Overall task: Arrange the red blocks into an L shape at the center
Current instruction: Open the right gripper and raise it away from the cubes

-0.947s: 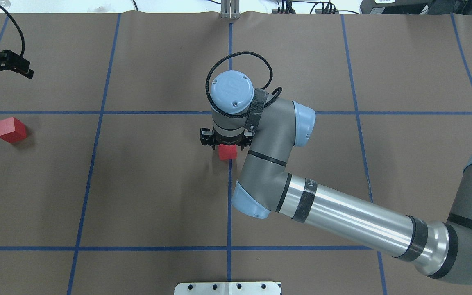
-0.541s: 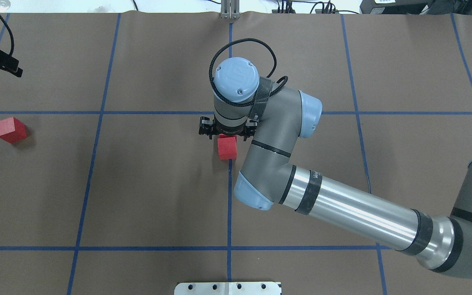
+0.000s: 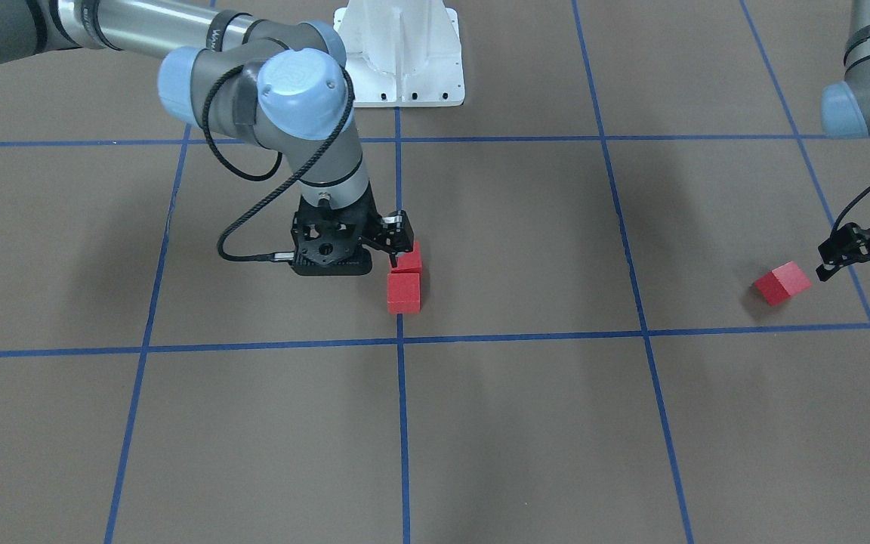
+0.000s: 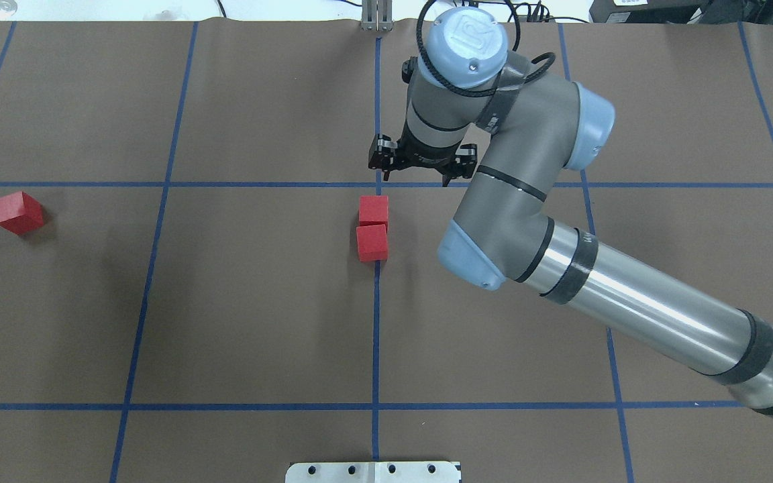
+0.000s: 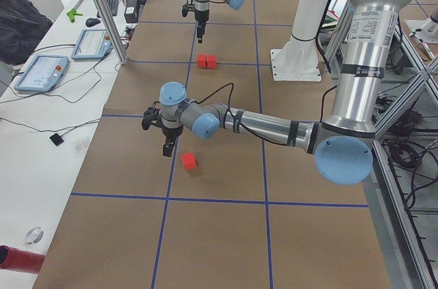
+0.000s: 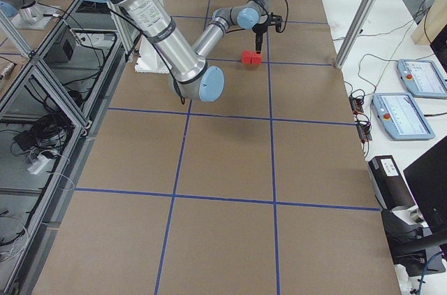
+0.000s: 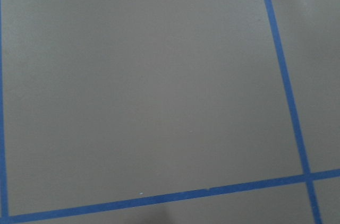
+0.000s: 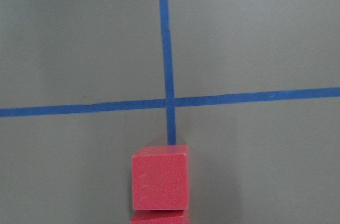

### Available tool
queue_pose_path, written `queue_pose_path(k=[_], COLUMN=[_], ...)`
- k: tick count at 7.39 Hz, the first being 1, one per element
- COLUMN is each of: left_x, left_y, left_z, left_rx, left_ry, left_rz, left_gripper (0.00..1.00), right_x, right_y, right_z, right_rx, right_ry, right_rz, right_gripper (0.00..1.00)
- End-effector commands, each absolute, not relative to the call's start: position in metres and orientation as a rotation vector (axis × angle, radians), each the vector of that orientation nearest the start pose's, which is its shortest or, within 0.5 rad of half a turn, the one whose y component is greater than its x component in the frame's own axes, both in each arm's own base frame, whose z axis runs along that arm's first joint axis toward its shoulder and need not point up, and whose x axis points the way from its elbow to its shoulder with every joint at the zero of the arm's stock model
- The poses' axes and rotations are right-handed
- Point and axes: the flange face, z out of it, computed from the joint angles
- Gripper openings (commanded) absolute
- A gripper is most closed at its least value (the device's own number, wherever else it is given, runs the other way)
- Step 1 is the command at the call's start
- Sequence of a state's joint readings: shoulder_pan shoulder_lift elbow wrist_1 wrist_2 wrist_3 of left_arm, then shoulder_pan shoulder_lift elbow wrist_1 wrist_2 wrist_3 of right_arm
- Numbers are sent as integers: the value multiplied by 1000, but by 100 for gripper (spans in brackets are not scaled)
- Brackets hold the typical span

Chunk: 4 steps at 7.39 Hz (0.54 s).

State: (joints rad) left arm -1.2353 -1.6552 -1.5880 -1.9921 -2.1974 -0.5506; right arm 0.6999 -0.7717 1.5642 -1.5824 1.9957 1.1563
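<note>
**Two red cubes lined up at the crossing, third one way off to the left**

Everything here is placed off the tape crossing (image 4: 378, 184), reading left to right in the overhead view.

Way out left of the crossing is the left gripper (image 3: 856, 276). Only a sliver of it pokes into the overhead view, but in the front view its fingers look spread apart with nothing between them. Its wrist cam just shows bare brown floor and blue tape.

A bit closer to the crossing, though well left of it, is the lone red block (image 4: 19, 212). It's on the robot's side of the cross line, turned at an angle to the grid. The left gripper is near it and not touching it.

Next come the other two cubes. The far red block (image 4: 373, 210) sits just on the robot's side of the crossing, right on the tape line that runs back toward the base. The near red block (image 4: 372, 242) is butted up against it, one step further from the crossing and nudged a hair left. So there's a two-cube row here, and no L yet. The right wrist cam shows the crossing just beyond the far cube.

The right gripper (image 4: 420, 176) hangs over the crossing, a touch to its right. Its fingers are spread wide and empty, clear of both cubes. The right arm (image 4: 628, 312) runs off well to the right of the crossing.
</note>
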Motion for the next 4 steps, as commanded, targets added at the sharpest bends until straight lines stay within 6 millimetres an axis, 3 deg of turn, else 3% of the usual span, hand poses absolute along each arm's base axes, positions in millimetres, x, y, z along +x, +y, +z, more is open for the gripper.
queue_pose_path(k=[1, 2, 4], left_x=[103, 121, 185], left_y=[-523, -521, -509], left_z=[602, 607, 606], left_rx=[167, 149, 138], left_ry=[761, 786, 752], left_rz=[-263, -340, -417], left_gripper=[100, 100, 100], right_x=[-435, -419, -395], right_y=[-551, -556, -561], right_z=[199, 204, 218], right_rx=[124, 138, 181], right_ry=[-848, -847, -829], right_rz=[76, 86, 33], right_gripper=[99, 99, 99])
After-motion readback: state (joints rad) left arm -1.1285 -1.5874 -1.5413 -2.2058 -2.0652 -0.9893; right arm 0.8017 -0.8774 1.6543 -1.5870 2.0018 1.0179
